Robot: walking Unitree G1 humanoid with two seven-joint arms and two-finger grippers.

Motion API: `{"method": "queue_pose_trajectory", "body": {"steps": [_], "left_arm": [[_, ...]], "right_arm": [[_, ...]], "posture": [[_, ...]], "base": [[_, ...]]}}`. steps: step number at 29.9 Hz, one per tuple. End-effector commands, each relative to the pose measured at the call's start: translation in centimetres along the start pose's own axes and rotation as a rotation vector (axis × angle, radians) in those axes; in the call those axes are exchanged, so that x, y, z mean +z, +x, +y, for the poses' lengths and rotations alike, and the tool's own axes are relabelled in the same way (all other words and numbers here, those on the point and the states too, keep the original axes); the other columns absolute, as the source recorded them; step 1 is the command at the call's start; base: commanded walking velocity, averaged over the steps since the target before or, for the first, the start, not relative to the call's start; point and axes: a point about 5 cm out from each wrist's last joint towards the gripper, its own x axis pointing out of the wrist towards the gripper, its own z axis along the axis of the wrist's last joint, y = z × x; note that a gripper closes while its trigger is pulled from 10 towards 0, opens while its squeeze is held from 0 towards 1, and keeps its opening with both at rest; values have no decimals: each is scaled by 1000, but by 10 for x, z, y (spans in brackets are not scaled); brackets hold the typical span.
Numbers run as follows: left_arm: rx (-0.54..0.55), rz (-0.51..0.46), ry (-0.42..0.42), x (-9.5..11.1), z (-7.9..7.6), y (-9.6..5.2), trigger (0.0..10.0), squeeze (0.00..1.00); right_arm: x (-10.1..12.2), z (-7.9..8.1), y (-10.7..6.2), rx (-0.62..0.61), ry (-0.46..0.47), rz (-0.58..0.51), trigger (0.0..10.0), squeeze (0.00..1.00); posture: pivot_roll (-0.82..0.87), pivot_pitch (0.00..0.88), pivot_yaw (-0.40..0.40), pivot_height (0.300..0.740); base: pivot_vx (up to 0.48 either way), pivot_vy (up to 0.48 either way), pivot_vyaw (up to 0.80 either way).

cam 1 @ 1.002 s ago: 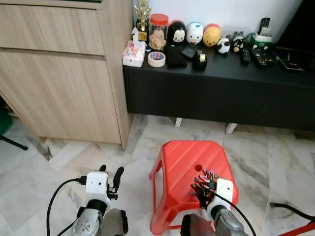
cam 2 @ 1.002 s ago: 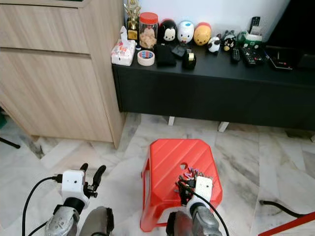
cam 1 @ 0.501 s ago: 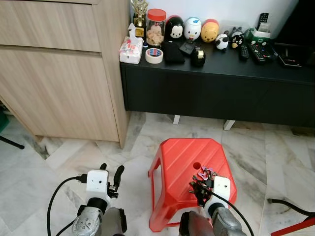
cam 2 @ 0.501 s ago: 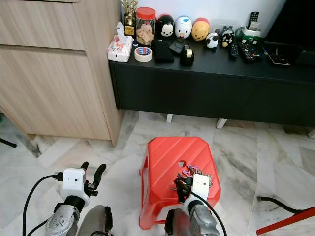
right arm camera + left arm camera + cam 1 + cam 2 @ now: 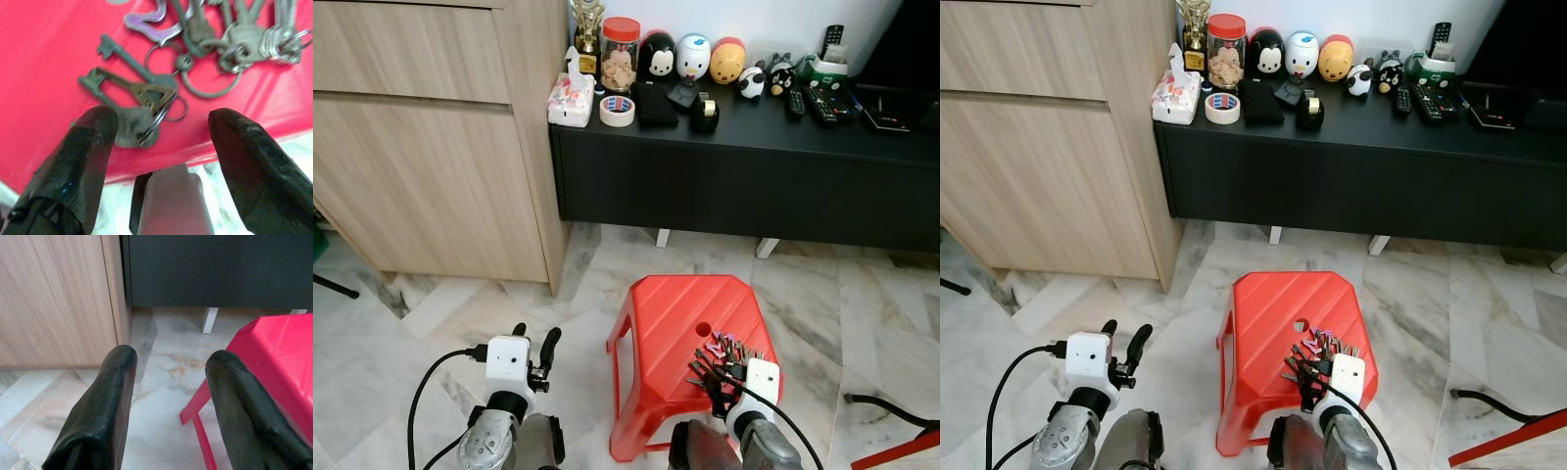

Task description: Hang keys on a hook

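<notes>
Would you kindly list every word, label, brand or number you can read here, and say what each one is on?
No text can be read.
Tissue pack: printed pattern, too blurred to read.
Tape roll: coloured marks on its rim, too small.
Red-lidded jar: no readable label.
Remotes: buttons too small.
Keys on the red stool: any stamping is blurred.

Marble floor [image 5: 431, 304] — wooden cabinet [image 5: 431, 137] beside a low black console [image 5: 744, 176], red stool [image 5: 680, 323] in front.
</notes>
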Motion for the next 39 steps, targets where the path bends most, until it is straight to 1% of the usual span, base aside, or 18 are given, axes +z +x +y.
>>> {"method": "queue_pose_trajectory", "body": {"steps": [1, 7, 8, 9, 10, 11, 21, 28, 34, 39], "left_arm": [[-12, 13, 11, -1, -3, 0, 10000, 0], [-10, 15, 12, -1, -3, 0, 10000, 0], [-10, 15, 12, -1, -3, 0, 10000, 0], [-10, 15, 12, -1, -3, 0, 10000, 0], [-10, 15, 12, -1, -3, 0, 10000, 0], [-9, 16, 12, -2, -3, 1, 10000, 0], [-9, 17, 14, -2, -3, 1, 10000, 0], [-7, 14, 15, -1, -3, 2, 10000, 0], [-2, 17, 12, -2, -2, 4, 10000, 0], [-1, 12, 5, -1, -2, 8, 10000, 0]], "right_arm": [[-7, -4, -2, -5, -9, 44, 10000, 0], [-7, -4, -2, -7, -2, 50, 10000, 0], [-7, -5, -2, -8, 0, 51, 8314, 0], [-7, -5, -2, -8, 0, 52, 8314, 0], [-7, -5, -2, -8, 0, 53, 1922, 0], [-6, -6, -2, -9, 1, 53, 0, 0], [-6, -8, -2, -9, 0, 56, 0, 0], [-4, -6, -1, -1, 0, 44, 0, 0], [-2, -5, 0, 3, -4, 39, 0, 0], [3, -2, 1, 14, -10, 26, 0, 0]], "posture": [[104, 137, -127, 627], [104, 133, -127, 627], [103, 132, -127, 627], [103, 132, -127, 627], [103, 132, -126, 627], [104, 130, -127, 627], [102, 127, -128, 627], [102, 123, -128, 627], [100, 99, -130, 627], [102, 73, -134, 627]], "base": [[0, 0, 0], [0, 0, 0], [0, 0, 0], [0, 0, 0], [0, 0, 0], [0, 0, 0], [0, 0, 0], [0, 0, 0], [0, 0, 0], [0, 0, 0]]}}
